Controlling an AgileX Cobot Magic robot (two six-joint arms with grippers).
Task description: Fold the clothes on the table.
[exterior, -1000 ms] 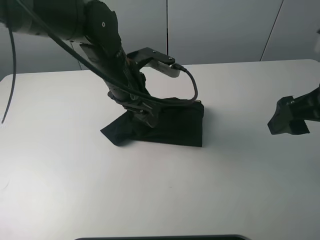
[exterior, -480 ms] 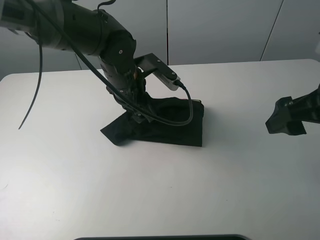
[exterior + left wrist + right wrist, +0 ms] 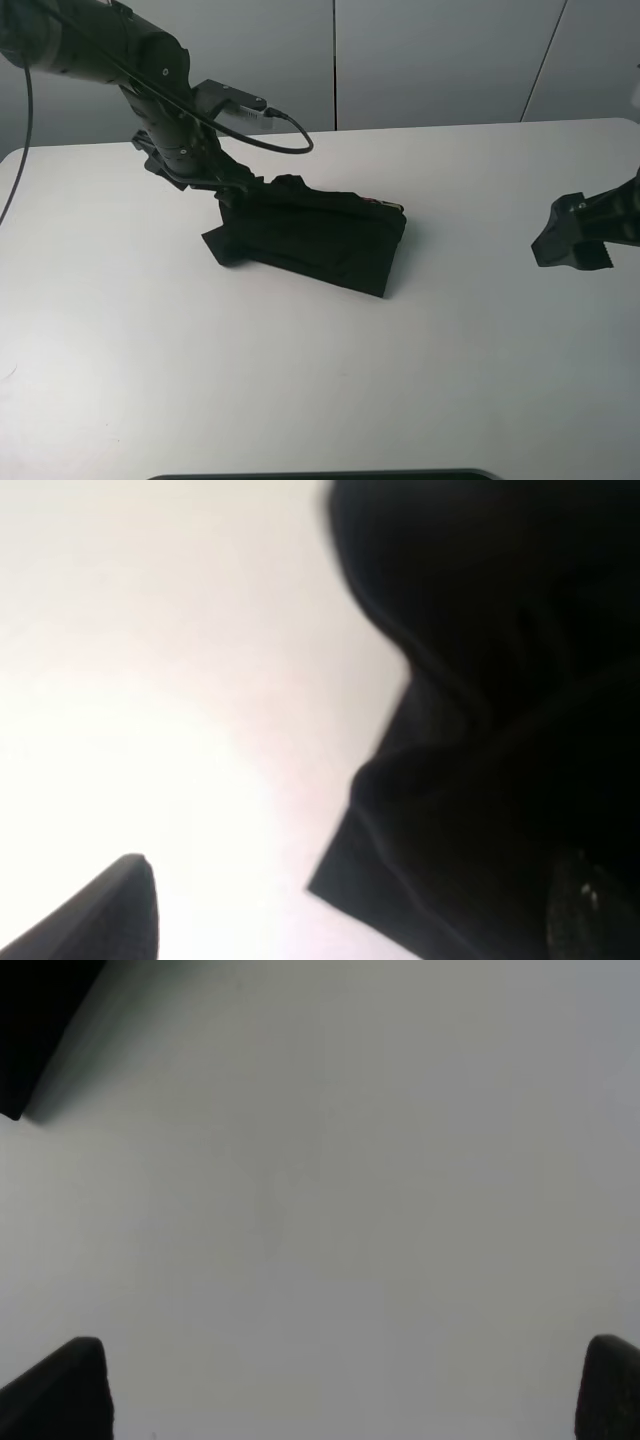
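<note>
The black T-shirt (image 3: 315, 235) lies folded into a compact bundle on the white table (image 3: 300, 380), near its middle. No print shows, apart from a speck of red at its far edge. My left gripper (image 3: 230, 193) sits at the bundle's left end. In the left wrist view (image 3: 360, 910) its fingertips (image 3: 125, 910) stand wide apart, with black cloth (image 3: 500, 730) lying by one of them. My right gripper (image 3: 572, 238) hovers over bare table at the right, open and empty (image 3: 340, 1390). A dark corner of the shirt (image 3: 30, 1030) shows in the right wrist view.
Grey wall panels (image 3: 430, 60) stand behind the table's far edge. A black cable (image 3: 280, 130) loops off the left arm above the shirt. A dark strip (image 3: 320, 474) runs along the table's near edge.
My left arm has swung back and to the left, off the top of the shirt to its left end. The bundle has shifted and turned slightly. The right gripper has stayed put.
</note>
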